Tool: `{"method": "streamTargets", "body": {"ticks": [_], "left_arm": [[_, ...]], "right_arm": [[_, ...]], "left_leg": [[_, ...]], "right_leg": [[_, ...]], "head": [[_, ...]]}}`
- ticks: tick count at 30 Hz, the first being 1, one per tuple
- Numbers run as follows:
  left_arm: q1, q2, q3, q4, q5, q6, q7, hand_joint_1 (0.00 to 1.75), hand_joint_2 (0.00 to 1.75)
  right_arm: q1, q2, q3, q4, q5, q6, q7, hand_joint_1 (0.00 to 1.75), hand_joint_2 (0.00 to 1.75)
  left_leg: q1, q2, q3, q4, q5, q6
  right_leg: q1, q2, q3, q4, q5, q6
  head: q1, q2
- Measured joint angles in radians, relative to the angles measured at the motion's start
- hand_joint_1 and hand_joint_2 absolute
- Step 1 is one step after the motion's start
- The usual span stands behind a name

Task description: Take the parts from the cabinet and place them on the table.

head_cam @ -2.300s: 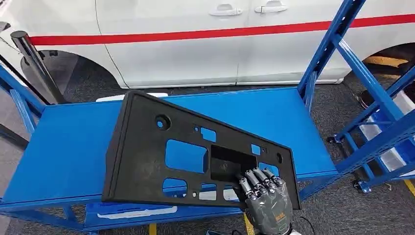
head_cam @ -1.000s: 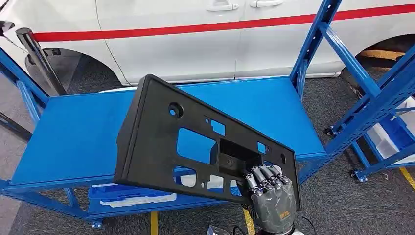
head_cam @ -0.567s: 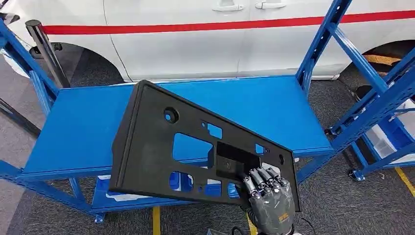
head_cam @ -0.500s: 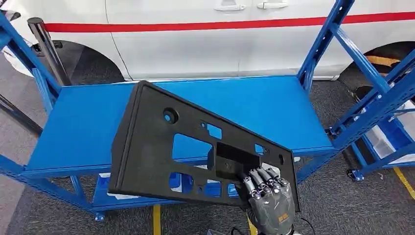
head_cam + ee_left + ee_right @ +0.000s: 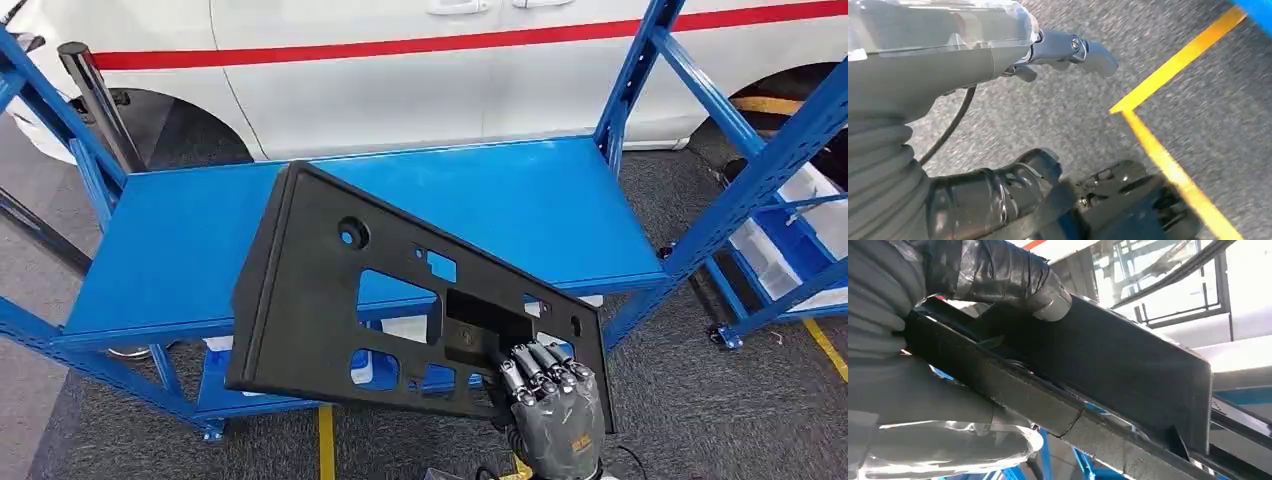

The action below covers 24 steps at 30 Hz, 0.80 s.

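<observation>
The right hand (image 5: 548, 405) gripped the black panel (image 5: 400, 310) at its near lower corner, fingers (image 5: 535, 368) curled over the edge beside a rectangular recess; in the right wrist view the thumb (image 5: 1013, 277) lay pressed on one face of the panel (image 5: 1108, 370) with the palm behind the other, so the hold looked like a firm clamp on one corner only. The panel was carried in the air, tilted, its far corner raised and its face towards the head camera. It hung over the front edge of the blue shelf (image 5: 540, 200), part above the top and part out over the floor, and I could not tell that any edge touched the surface. The left hand (image 5: 998, 195) hung low over grey floor with a yellow line (image 5: 1168, 165); its dark fingers were blurred and I could not tell how far they were curled, though nothing showed in its hold. A white car (image 5: 400, 60) stood behind the shelf, and blue racking (image 5: 740, 190) to the right. Judgement: picking was done and this was the carry, backing away from the blue shelf. The next move would call for carrying the panel further back from the shelf and to the table, levelling it, lowering it flat, then opening the fingers. A risk was the panel pivoting or slipping about the single corner grip, or its low edge catching the shelf's front rail.
</observation>
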Motion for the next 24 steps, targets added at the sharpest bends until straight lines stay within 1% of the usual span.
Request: {"method": "streamTargets", "body": {"ticks": [1, 2, 3, 4, 5, 6, 7, 8, 9, 10, 11, 12, 13, 14, 15, 16, 17, 18, 19, 20, 21, 22, 23, 24], "left_arm": [[0.0, 0.0, 0.0, 0.0, 0.0, 0.0, 0.0, 0.0, 1.75], [-0.001, 0.0, 0.001, 0.0, 0.0, 0.0, 0.0, 0.0, 1.75], [-0.001, 0.0, 0.001, 0.0, 0.0, 0.0, 0.0, 0.0, 1.75], [-0.001, 0.001, 0.001, 0.0, 0.0, 0.0, 0.0, 0.0, 1.75], [0.0, 0.003, 0.001, 0.0, 0.0, 0.0, 0.0, 0.0, 1.75], [-0.001, 0.003, 0.001, 0.0, 0.0, 0.0, 0.0, 0.0, 1.75], [-0.002, 0.003, 0.001, 0.0, 0.0, 0.0, 0.0, 0.0, 1.75], [-0.003, 0.003, 0.001, 0.0, -0.001, 0.0, 0.0, 0.0, 1.75], [-0.003, 0.003, 0.001, 0.0, -0.001, -0.001, 0.0, 0.0, 1.75], [-0.001, 0.003, 0.001, 0.0, -0.001, -0.003, 0.0, 0.0, 1.75], [0.0, 0.004, 0.001, 0.0, -0.001, -0.003, 0.0, 0.0, 1.75], [0.001, 0.004, 0.001, 0.0, -0.001, -0.003, 0.0, 0.0, 1.75], [-0.002, 0.004, 0.001, 0.0, -0.001, -0.003, 0.0, 0.0, 1.75], [-0.003, 0.004, 0.001, 0.0, -0.001, -0.003, 0.0, 0.0, 1.75], [-0.003, 0.005, 0.001, 0.0, -0.001, -0.003, 0.0, 0.0, 1.75], [-0.003, 0.005, 0.001, 0.0, -0.001, -0.003, 0.0, 0.0, 1.75], [-0.001, 0.005, 0.001, 0.0, -0.001, -0.003, 0.0, 0.0, 1.75], [0.0, 0.005, 0.001, 0.0, -0.001, -0.003, 0.0, 0.0, 1.75], [0.0, 0.005, 0.001, 0.0, -0.001, -0.003, 0.0, 0.0, 1.75], [0.0, 0.005, 0.001, 0.0, -0.001, -0.003, 0.0, 0.0, 1.75], [0.0, 0.005, 0.001, 0.0, -0.001, -0.003, 0.0, 0.0, 1.75], [0.0, 0.004, 0.001, 0.0, -0.001, -0.003, 0.0, 0.0, 1.75], [0.0, 0.003, 0.001, 0.0, -0.001, -0.004, 0.0, 0.0, 1.75], [0.0, 0.004, 0.001, 0.0, -0.001, -0.004, 0.0, 0.0, 1.75]], "right_arm": [[0.0, 0.0, 0.0, 0.0, -0.001, 0.0, 0.0, 1.75, 1.75], [0.0, 0.0, 0.0, 0.0, -0.002, 0.0, -0.002, 1.75, 1.75], [0.0, 0.0, 0.0, 0.001, -0.003, 0.0, -0.003, 1.75, 1.75], [0.001, 0.0, 0.0, 0.001, -0.003, 0.0, -0.004, 1.75, 1.75], [0.001, 0.0, 0.0, 0.001, -0.004, 0.0, -0.005, 1.75, 1.75], [0.001, 0.0, 0.0, 0.001, -0.005, 0.0, -0.006, 1.75, 1.75], [0.001, 0.002, 0.0, 0.0, -0.007, 0.0, -0.01, 1.75, 1.75], [0.0, 0.002, -0.001, 0.001, -0.008, 0.0, -0.013, 1.75, 1.75], [0.001, 0.003, -0.001, 0.0, -0.012, 0.0, -0.016, 1.75, 1.75], [0.0, 0.004, -0.001, 0.0, -0.013, 0.0, -0.019, 1.75, 1.75], [0.001, 0.005, -0.003, 0.0, -0.014, 0.0, -0.024, 1.75, 1.75], [0.003, 0.005, -0.004, 0.0, -0.017, 0.0, -0.028, 1.75, 1.75], [0.003, 0.005, -0.005, 0.0, -0.021, 0.0, -0.032, 1.75, 1.75], [0.002, 0.006, -0.007, 0.0, -0.022, 0.0, -0.035, 1.75, 1.75], [0.003, 0.006, -0.009, 0.0, -0.023, 0.0, -0.036, 1.75, 1.75], [0.004, 0.006, -0.011, 0.0, -0.023, 0.0, -0.037, 1.75, 1.75], [0.004, 0.006, -0.011, 0.0, -0.024, 0.0, -0.037, 1.75, 1.75], [0.004, 0.006, -0.013, 0.0, -0.024, 0.0, -0.037, 1.75, 1.75], [0.005, 0.006, -0.014, 0.0, -0.024, 0.0, -0.037, 1.75, 1.75], [0.005, 0.006, -0.014, 0.0, -0.024, 0.0, -0.037, 1.75, 1.75], [0.005, 0.006, -0.015, 0.0, -0.024, 0.0, -0.037, 1.75, 1.75], [0.004, 0.006, -0.015, 0.0, -0.024, 0.0, -0.037, 1.75, 1.75], [0.003, 0.007, -0.015, 0.0, -0.024, 0.0, -0.037, 1.75, 1.75], [0.004, 0.008, -0.015, -0.001, -0.024, 0.0, -0.037, 1.75, 1.75]], "left_leg": [[0.005, 0.0, -0.029, 0.083, -0.045, -0.007], [0.008, 0.001, -0.044, 0.138, -0.068, -0.012], [0.013, 0.001, -0.038, 0.149, -0.066, -0.017], [0.016, 0.001, -0.009, 0.114, -0.045, -0.021], [0.019, 0.002, 0.04, 0.042, -0.013, -0.023], [0.023, 0.002, 0.113, -0.075, 0.029, -0.028], [0.025, 0.0, 0.146, -0.145, 0.019, -0.028], [0.015, -0.007, 0.141, -0.144, 0.027, -0.015], [0.016, -0.008, 0.136, -0.141, 0.03, -0.005], [0.015, -0.008, 0.134, -0.14, 0.034, 0.001], [0.011, -0.008, 0.133, -0.139, 0.038, 0.008], [0.014, -0.006, 0.127, -0.148, 0.049, 0.022], [0.017, -0.003, 0.126, -0.148, 0.058, 0.031], [0.017, -0.003, 0.116, -0.148, 0.065, 0.039], [0.016, -0.003, 0.107, -0.147, 0.071, 0.043], [0.013, -0.002, 0.097, -0.146, 0.077, 0.044], [0.01, -0.001, 0.087, -0.144, 0.083, 0.045], [0.007, -0.001, 0.078, -0.142, 0.088, 0.045], [0.004, -0.001, 0.071, -0.141, 0.093, 0.045], [0.002, -0.002, 0.066, -0.141, 0.097, 0.045], [-0.001, -0.003, 0.063, -0.141, 0.101, 0.043], [-0.002, -0.004, 0.063, -0.141, 0.105, 0.041], [-0.007, -0.003, 0.06, -0.141, 0.11, 0.035], [-0.003, -0.003, 0.059, -0.141, 0.114, 0.029]], "right_leg": [[0.0, -0.001, -0.011, 0.003, 0.006, 0.001], [0.0, -0.002, -0.022, 0.006, 0.01, 0.003], [-0.002, -0.002, -0.032, 0.011, 0.015, 0.006], [-0.004, -0.002, -0.04, 0.017, 0.017, 0.01], [-0.007, -0.002, -0.048, 0.023, 0.019, 0.013], [-0.011, -0.002, -0.057, 0.035, 0.021, 0.017], [-0.011, -0.002, -0.064, 0.044, 0.021, 0.024], [-0.006, -0.001, -0.069, 0.05, 0.023, 0.033], [-0.004, 0.0, -0.071, 0.048, 0.028, 0.039], [-0.004, 0.0, -0.071, 0.046, 0.033, 0.045], [-0.008, 0.001, -0.07, 0.043, 0.039, 0.053], [-0.009, 0.002, -0.073, 0.043, 0.043, 0.06], [-0.014, 0.004, -0.081, 0.057, 0.02, 0.063], [-0.014, 0.005, -0.098, 0.101, -0.028, 0.066], [-0.014, 0.006, -0.123, 0.171, -0.077, 0.069], [-0.014, 0.006, -0.154, 0.256, -0.122, 0.071], [-0.013, 0.006, -0.177, 0.326, -0.152, 0.072], [-0.013, 0.006, -0.178, 0.351, -0.156, 0.069], [-0.013, 0.007, -0.15, 0.321, -0.137, 0.065], [-0.01, 0.007, -0.102, 0.252, -0.108, 0.058], [-0.004, 0.008, -0.036, 0.15, -0.071, 0.048], [0.002, 0.008, 0.023, 0.057, -0.05, 0.033], [0.005, 0.005, 0.032, 0.03, -0.063, 0.028], [0.009, 0.004, 0.027, 0.023, -0.052, 0.026]], "head": [[0.0, 0.0], [0.0, 0.0], [0.0, 0.0], [0.0, 0.0], [0.0, 0.0], [0.0, 0.0], [0.0, 0.0], [0.0, 0.0], [0.002, 0.0], [0.002, 0.0], [0.002, 0.0], [0.002, 0.0], [0.002, 0.0], [0.003, 0.0], [0.002, 0.0], [0.002, 0.0], [0.002, 0.0], [0.002, 0.0], [0.002, 0.0], [0.002, 0.0], [0.002, 0.0], [0.002, 0.0], [0.001, 0.0], [0.003, 0.0]]}}
